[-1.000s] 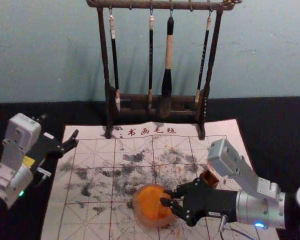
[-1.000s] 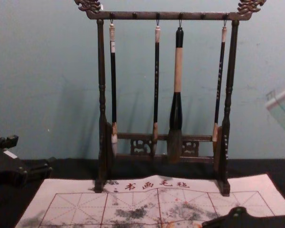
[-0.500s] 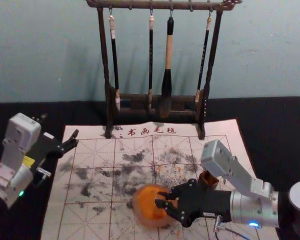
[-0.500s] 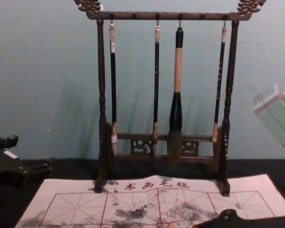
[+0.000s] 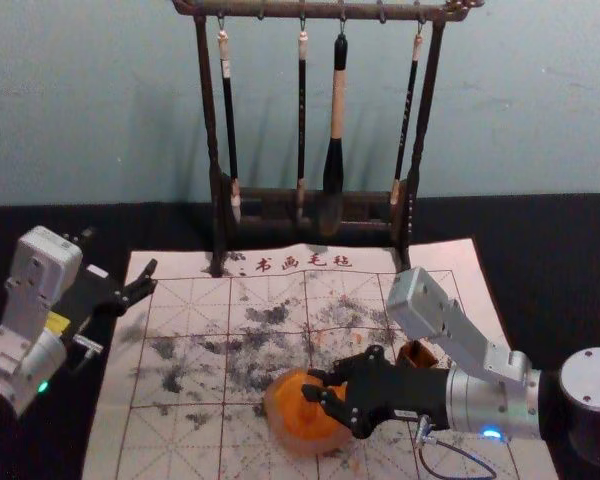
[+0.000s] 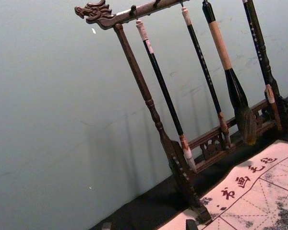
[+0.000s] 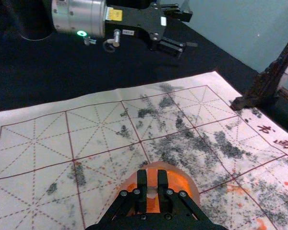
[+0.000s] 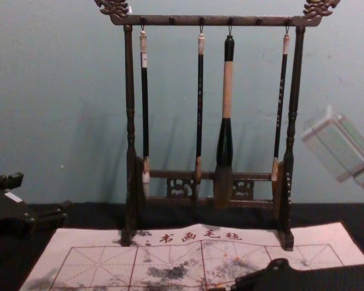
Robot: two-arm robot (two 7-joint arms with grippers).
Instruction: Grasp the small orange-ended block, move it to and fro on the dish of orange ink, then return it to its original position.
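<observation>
Pinching the small block, the right gripper is at the dish of orange ink. The block lies directly between its fingertips, above the dish; ink contact cannot be confirmed. Its long axis appears parallel to the fingers; maintain this during to-and-fro strokes. The left gripper, fingers spread, is parked well left of the dish.

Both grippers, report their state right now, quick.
Left gripper: open, nothing held, at the left edge of the calligraphy mat.
Right gripper: closed on the small orange-ended block, at the dish of orange ink.
</observation>
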